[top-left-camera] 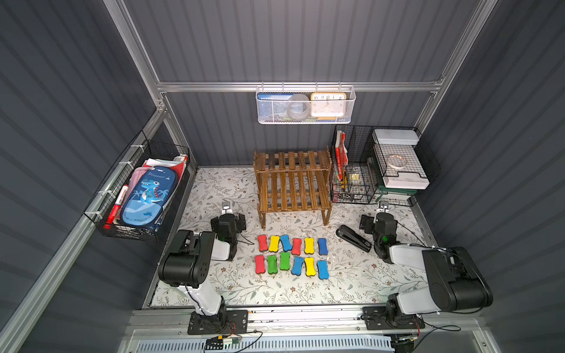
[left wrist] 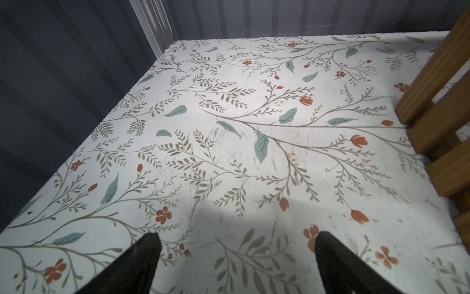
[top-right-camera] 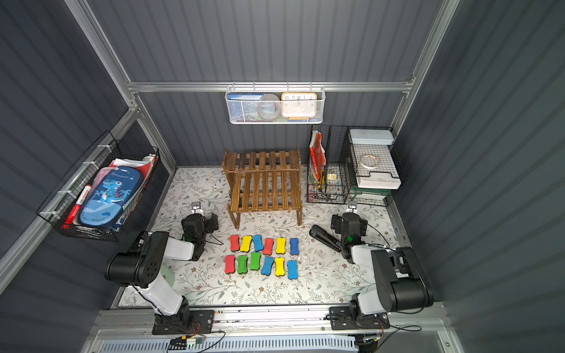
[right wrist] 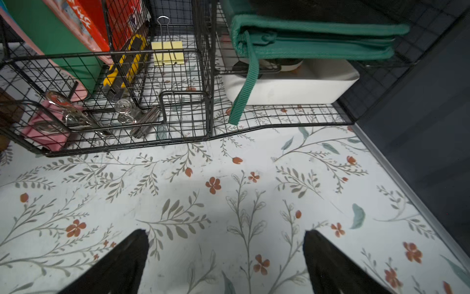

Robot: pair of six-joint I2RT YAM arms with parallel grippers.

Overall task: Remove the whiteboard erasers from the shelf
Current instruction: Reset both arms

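Several whiteboard erasers [top-left-camera: 296,246] [top-right-camera: 268,246] with red, yellow, blue and green tops lie in two rows on the floral tabletop, in front of the shelf. The brown slatted shelf [top-left-camera: 292,160] [top-right-camera: 263,159] stands at the back with both tiers bare; its edge shows in the left wrist view [left wrist: 437,107]. My left gripper [top-left-camera: 226,209] [top-right-camera: 197,209] [left wrist: 237,235] is open over bare table, left of the shelf. To the right of the shelf my right gripper [top-left-camera: 383,207] [top-right-camera: 352,207] [right wrist: 226,231] is also open, just in front of the wire organiser. Neither holds anything.
A black stapler [top-left-camera: 353,237] [top-right-camera: 324,237] lies between the erasers and the right arm. A black wire-grid organiser [top-left-camera: 354,171] [right wrist: 162,94] with clips and trays fills the back right corner. A white mesh basket [top-left-camera: 305,119] hangs on the back wall, a black wire basket [top-left-camera: 137,232] on the left wall.
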